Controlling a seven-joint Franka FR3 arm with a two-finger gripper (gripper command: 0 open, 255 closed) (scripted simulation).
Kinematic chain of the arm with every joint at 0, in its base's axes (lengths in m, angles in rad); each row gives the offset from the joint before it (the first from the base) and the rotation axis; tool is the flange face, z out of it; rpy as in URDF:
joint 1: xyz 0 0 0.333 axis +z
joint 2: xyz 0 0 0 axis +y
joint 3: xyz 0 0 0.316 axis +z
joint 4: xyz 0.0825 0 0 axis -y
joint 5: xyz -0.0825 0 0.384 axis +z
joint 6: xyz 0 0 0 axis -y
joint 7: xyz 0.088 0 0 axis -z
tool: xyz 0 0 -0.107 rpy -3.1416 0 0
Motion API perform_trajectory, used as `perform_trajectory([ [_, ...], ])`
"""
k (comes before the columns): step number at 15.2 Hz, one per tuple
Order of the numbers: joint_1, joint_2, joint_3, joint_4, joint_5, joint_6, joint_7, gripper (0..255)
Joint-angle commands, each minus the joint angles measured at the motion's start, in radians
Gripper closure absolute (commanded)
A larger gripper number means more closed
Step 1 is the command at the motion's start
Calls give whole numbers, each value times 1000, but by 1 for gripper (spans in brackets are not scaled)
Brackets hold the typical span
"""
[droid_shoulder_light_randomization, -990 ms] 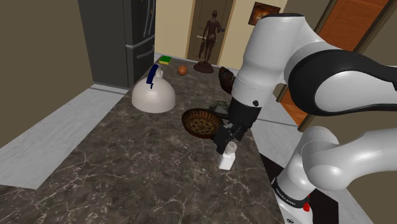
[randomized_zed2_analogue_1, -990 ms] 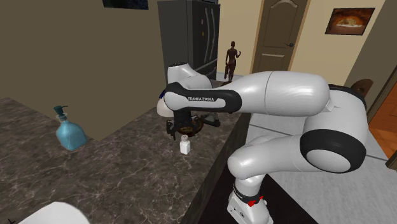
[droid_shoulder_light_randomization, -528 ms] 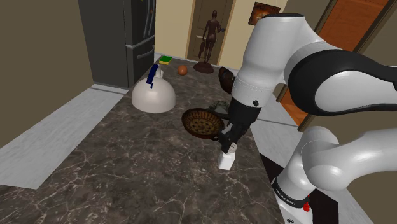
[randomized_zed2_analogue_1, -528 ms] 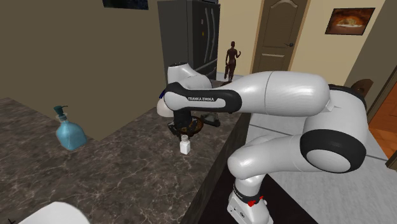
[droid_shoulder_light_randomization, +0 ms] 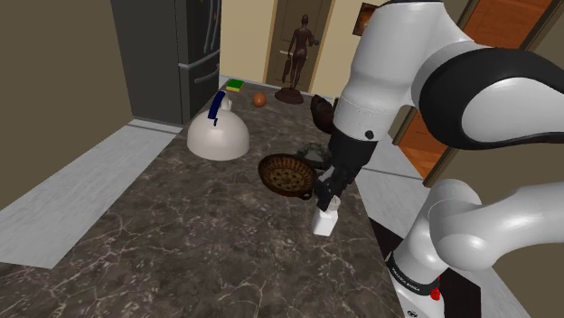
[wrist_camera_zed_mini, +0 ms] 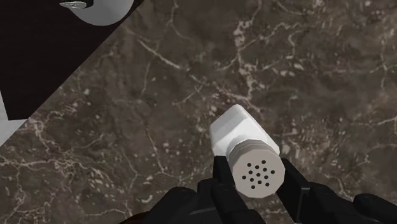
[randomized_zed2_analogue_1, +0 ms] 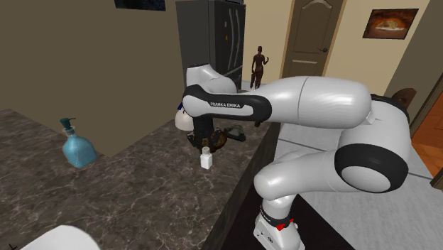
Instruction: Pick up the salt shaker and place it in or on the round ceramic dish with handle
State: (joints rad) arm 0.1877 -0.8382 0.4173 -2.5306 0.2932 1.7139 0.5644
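A dark refrigerator (droid_shoulder_light_randomization: 176, 54) stands at the far left of the shoulder view, above a strip of pale floor (droid_shoulder_light_randomization: 72, 190). Next comes a white dome with a blue handle (droid_shoulder_light_randomization: 218, 135), resting on the dark, veined stone counter (droid_shoulder_light_randomization: 181, 244). A small green block (droid_shoulder_light_randomization: 234, 85) and an orange ball (droid_shoulder_light_randomization: 258, 100) lie beyond the dome at about one o'clock. Further right the round brown dish with handle (droid_shoulder_light_randomization: 287, 173) lies flat on the stone. The salt shaker (droid_shoulder_light_randomization: 324, 219) is just beside the dish, at about four o'clock from it and near the counter's edge. The gripper (droid_shoulder_light_randomization: 327, 194) hangs over the shaker from above, narrowed onto its perforated cap with a finger on each side, holding it. I cannot tell whether the base has left the stone. Gripping at the cap probably leaves the white body free to clear the dish's rim, so what remains looks like a short lift and a carry toward ten o'clock. At twelve o'clock a brown statue (droid_shoulder_light_randomization: 298, 54) stands at the counter's far end, in front of a door between tan walls. An orange door (droid_shoulder_light_randomization: 529, 18) shows behind the white arm (droid_shoulder_light_randomization: 407, 54) at the right.
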Motion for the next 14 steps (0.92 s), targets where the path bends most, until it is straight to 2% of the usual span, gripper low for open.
perform_trajectory([
  [1,-4,3,-8,28,-8,-25,0,255],
  [14,-22,34,-45,217,-45,-184,8,255],
])
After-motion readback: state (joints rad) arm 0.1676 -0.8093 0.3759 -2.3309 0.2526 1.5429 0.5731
